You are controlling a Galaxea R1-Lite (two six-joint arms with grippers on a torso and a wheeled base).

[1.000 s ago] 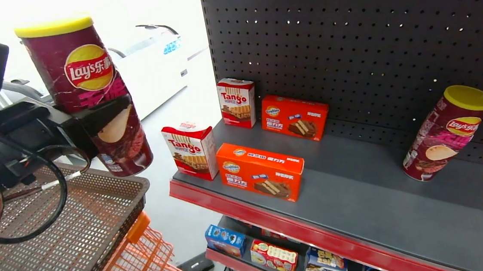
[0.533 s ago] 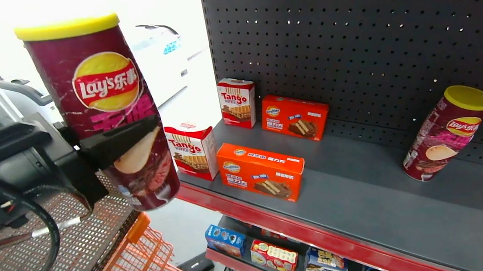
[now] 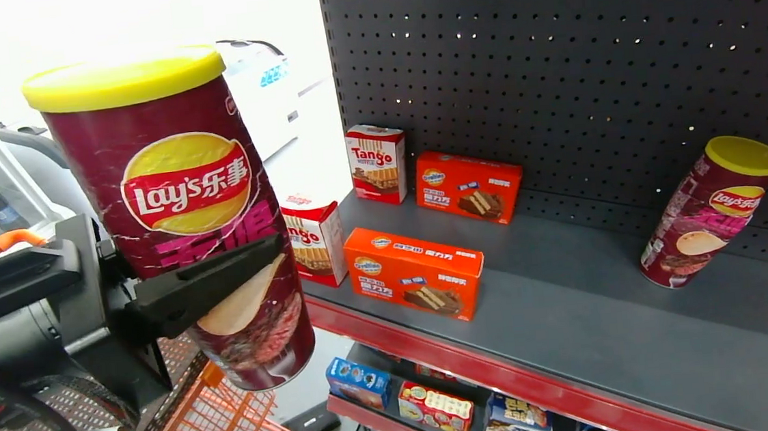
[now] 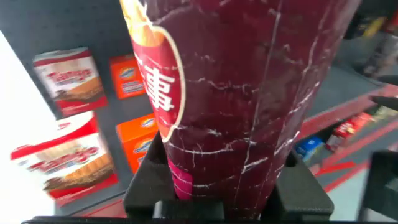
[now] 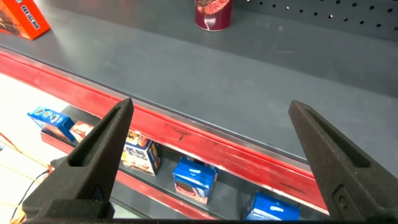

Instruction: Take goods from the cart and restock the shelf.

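Left hand (image 3: 224,276) pinches a chip can (image 3: 177,204) upright over the orange cart (image 3: 235,419), short of the shelf (image 3: 571,324), where a matching can (image 3: 709,214) already sits by the pegboard (image 3: 550,58); placing remains, and right hand (image 5: 211,106) hangs spread, empty.

**Burnt-out white at the left, dim pegboard behind**

In the head view the upper left corner burns out to plain white. Light from that side brightens the yellow lid of the chip can (image 3: 178,211). The pegboard (image 3: 550,58) stays dark, with pinpricks of light through its holes. The shelf (image 3: 570,310) is evenly lit, and the orange box (image 3: 414,273) casts only a soft shadow. Straight edges slant toward the borders. In the right wrist view the right end effector (image 5: 210,107) is a dark silhouette.
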